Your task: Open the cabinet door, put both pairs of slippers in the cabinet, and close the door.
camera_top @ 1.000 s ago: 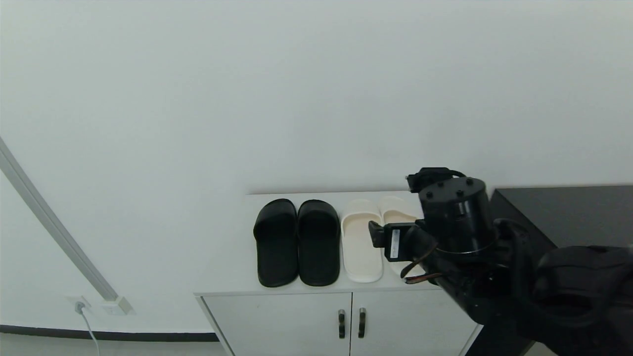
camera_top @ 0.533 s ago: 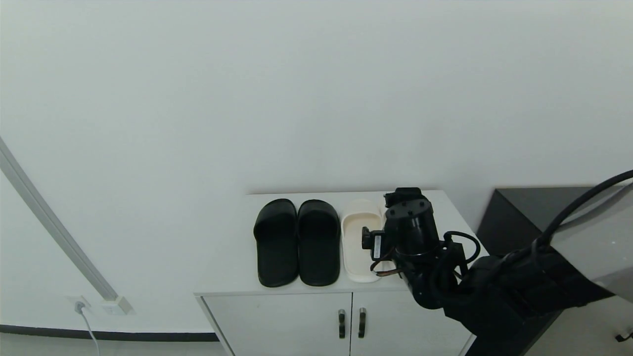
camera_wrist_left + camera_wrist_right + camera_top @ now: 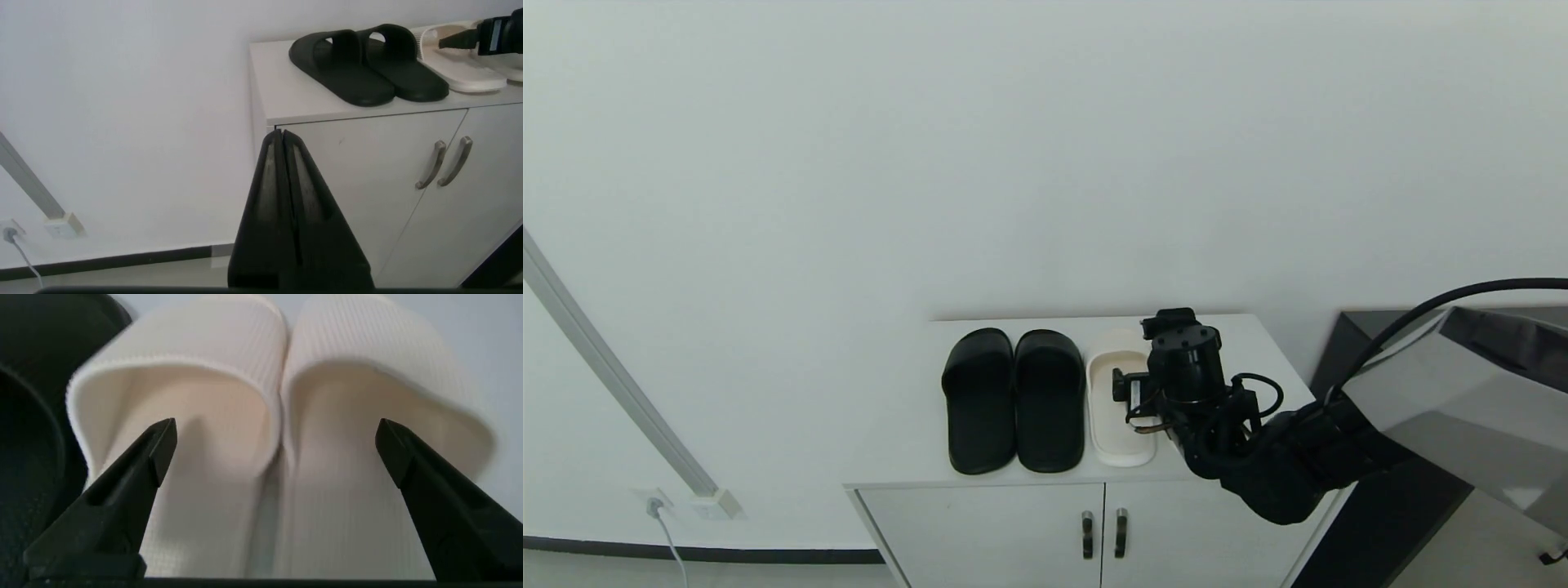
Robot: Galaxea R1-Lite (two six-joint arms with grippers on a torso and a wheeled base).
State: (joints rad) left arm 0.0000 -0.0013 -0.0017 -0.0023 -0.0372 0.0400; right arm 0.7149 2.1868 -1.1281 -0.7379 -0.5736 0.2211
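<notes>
A white cabinet stands against the wall with both doors shut and two dark handles at the middle. On its top lie a black pair of slippers and a cream pair of slippers. The right arm's wrist covers the right cream slipper. My right gripper is open, one finger in front of each of the cream pair's straps. My left gripper is shut on nothing, low and left of the cabinet's corner.
A black piece of furniture stands right of the cabinet. On the wall at lower left are a socket with a cable and a slanted grey conduit. The wall rises just behind the slippers.
My right arm has stretched forward, away from the camera and slightly left, settling over the cream slippers. The slippers and cabinet doors have not moved.
</notes>
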